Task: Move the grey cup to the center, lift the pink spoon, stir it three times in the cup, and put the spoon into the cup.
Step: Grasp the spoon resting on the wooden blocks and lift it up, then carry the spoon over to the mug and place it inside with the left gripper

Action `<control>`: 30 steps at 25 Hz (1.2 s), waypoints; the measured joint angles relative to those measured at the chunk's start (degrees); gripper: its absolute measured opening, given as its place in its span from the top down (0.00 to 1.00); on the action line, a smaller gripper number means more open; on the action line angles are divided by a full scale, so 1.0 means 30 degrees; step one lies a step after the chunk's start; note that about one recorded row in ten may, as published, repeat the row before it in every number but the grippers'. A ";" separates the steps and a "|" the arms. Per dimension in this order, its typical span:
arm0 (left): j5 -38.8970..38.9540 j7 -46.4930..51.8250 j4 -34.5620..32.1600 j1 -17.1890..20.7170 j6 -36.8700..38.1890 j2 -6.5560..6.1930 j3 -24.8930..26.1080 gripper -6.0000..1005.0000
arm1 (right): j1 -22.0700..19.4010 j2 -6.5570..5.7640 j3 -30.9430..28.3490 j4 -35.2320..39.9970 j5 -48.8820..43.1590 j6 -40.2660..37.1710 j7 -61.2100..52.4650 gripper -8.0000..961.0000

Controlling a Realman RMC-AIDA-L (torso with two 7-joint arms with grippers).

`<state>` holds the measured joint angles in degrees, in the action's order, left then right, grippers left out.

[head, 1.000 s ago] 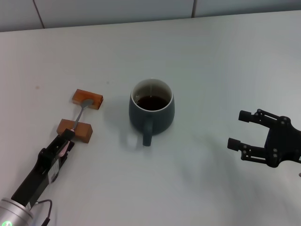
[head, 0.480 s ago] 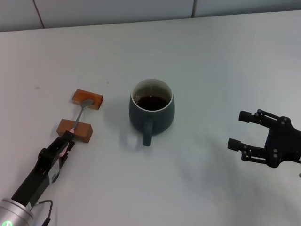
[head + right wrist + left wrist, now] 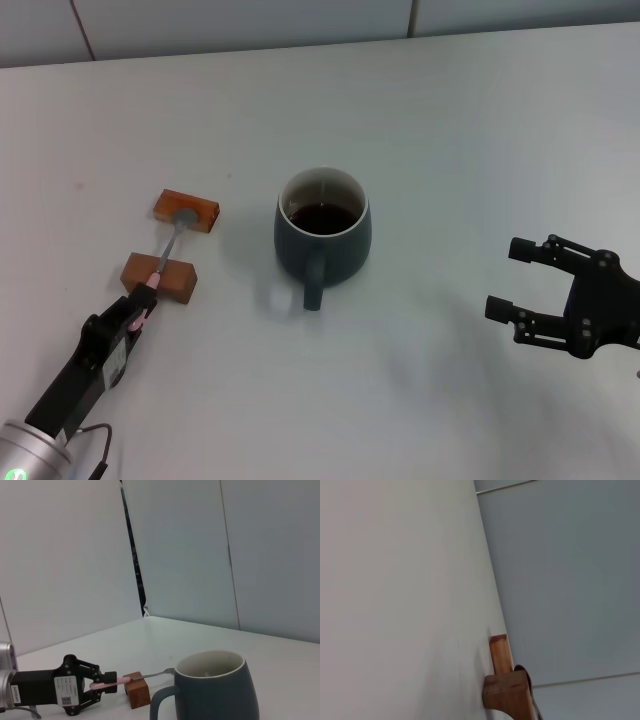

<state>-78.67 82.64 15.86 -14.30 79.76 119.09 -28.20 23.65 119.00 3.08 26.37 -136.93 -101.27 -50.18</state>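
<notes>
The grey cup [image 3: 322,238] stands near the table's middle with dark liquid in it, handle toward me; it also shows in the right wrist view [image 3: 215,692]. The pink spoon [image 3: 168,255] lies across two orange-brown blocks, bowl on the far block [image 3: 187,210], neck over the near block [image 3: 160,276]. My left gripper [image 3: 138,305] is at the pink handle's end, with its fingers [image 3: 111,676] on either side of the handle [image 3: 106,684] and a gap showing. My right gripper [image 3: 505,277] is open and empty, low over the table, well right of the cup.
The two blocks also show in the left wrist view, near block [image 3: 507,697] and far block [image 3: 500,655]. A grey wall [image 3: 250,20] runs along the table's far edge.
My left gripper has closed a little around the handle, so more pink shows. The spoon, cup and right gripper have not moved.
</notes>
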 joint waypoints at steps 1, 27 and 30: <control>-0.0011 -0.0003 -0.0039 -0.0036 -0.0013 -0.0001 -0.0037 0.80 | -0.0006 0.0000 0.0000 0.0000 0.0000 0.0001 -0.0001 0.13; -1.2270 0.8784 -3.1380 -0.5707 0.5472 -0.0932 -0.5991 0.87 | 0.0045 0.0053 -0.0030 -0.0060 0.0136 -0.0162 0.0029 0.13; -1.3587 0.8691 -3.2208 -0.6491 0.6805 -0.1093 -0.6087 0.87 | 0.0050 0.0056 -0.0106 -0.0101 0.0146 -0.0162 0.0029 0.13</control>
<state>-119.43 108.72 -80.76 -33.77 100.18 115.81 -46.46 23.80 119.17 2.76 26.07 -136.49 -101.75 -50.09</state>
